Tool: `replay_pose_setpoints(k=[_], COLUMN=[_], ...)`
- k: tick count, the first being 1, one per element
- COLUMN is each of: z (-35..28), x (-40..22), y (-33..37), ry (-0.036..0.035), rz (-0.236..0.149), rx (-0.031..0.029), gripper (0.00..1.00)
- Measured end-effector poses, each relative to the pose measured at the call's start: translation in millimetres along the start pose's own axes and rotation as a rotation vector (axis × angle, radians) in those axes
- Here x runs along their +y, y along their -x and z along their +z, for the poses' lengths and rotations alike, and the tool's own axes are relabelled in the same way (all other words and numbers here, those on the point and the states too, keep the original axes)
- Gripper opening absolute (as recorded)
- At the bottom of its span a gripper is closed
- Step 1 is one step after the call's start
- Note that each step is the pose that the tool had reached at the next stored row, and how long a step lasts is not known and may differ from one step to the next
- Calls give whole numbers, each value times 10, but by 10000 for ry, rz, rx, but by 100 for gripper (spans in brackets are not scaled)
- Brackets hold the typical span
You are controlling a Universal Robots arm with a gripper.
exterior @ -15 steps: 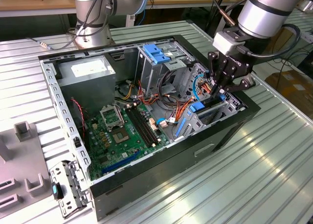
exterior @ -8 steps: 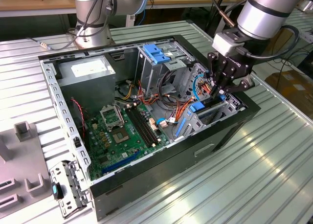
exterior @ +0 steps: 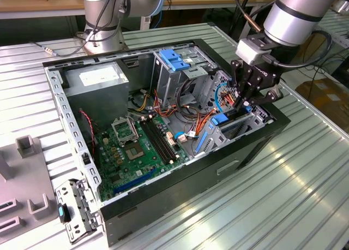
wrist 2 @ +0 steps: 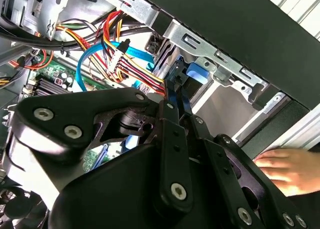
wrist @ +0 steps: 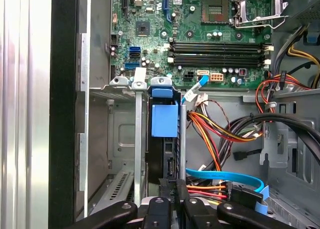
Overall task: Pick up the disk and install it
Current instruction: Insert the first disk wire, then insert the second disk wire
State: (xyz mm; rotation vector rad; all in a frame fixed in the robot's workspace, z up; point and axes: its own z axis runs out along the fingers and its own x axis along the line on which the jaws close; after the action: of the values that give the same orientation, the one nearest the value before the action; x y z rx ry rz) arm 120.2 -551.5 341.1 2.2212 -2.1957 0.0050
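The disk [wrist: 164,121] stands on edge inside the metal drive bay [wrist: 122,139] at the front corner of the open computer case [exterior: 262,146]. Its blue rail frame and dark body show between the bay's walls. My gripper [wrist: 176,185] reaches down into that bay, its black fingers pinched together on the disk's near end. In the exterior view the gripper [exterior: 244,103] hangs over the case's right corner, with the disk's blue frame [exterior: 220,119] just beneath it. In the second wrist view, the fingers [wrist 2: 175,104] run up to the blue frame [wrist 2: 196,72].
Bundles of red, orange and blue cables [wrist: 220,129] lie close beside the bay. The green motherboard [exterior: 136,146], a grey power supply [exterior: 101,78] and a blue-topped drive cage [exterior: 174,59] fill the case. A person's hand [wrist 2: 292,169] rests outside the case wall.
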Motion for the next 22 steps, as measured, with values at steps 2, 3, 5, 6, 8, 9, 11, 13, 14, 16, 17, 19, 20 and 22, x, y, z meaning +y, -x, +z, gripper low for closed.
replay_pose_setpoints(k=[2,3,5,6,8,9,11,13,14,16,17,19,20,22], z=[1,2,-4,-22,-84,-108,-113,-116,-117,-118,-118,-119,-120,-133], x=[0,0,0,0,1,1,1,1,1,1,1,1,1,1], y=[0,-1,-1,-1,-2,-2,-2,-2,-2,-2,-2,-2,-2,-3], ry=[0,0,0,0,-1,-1,0,0,0,0,0,0,0,0], rz=[0,0,0,0,0,0,0,0,0,0,0,0,0,0], rx=[-2,-4,-3,-1,-4,-1,-5,-2,-2,-2,-3,-1,-2,-2], gripper=[16,18,18,24,24,24,24,23,16,11,11,11,11,11])
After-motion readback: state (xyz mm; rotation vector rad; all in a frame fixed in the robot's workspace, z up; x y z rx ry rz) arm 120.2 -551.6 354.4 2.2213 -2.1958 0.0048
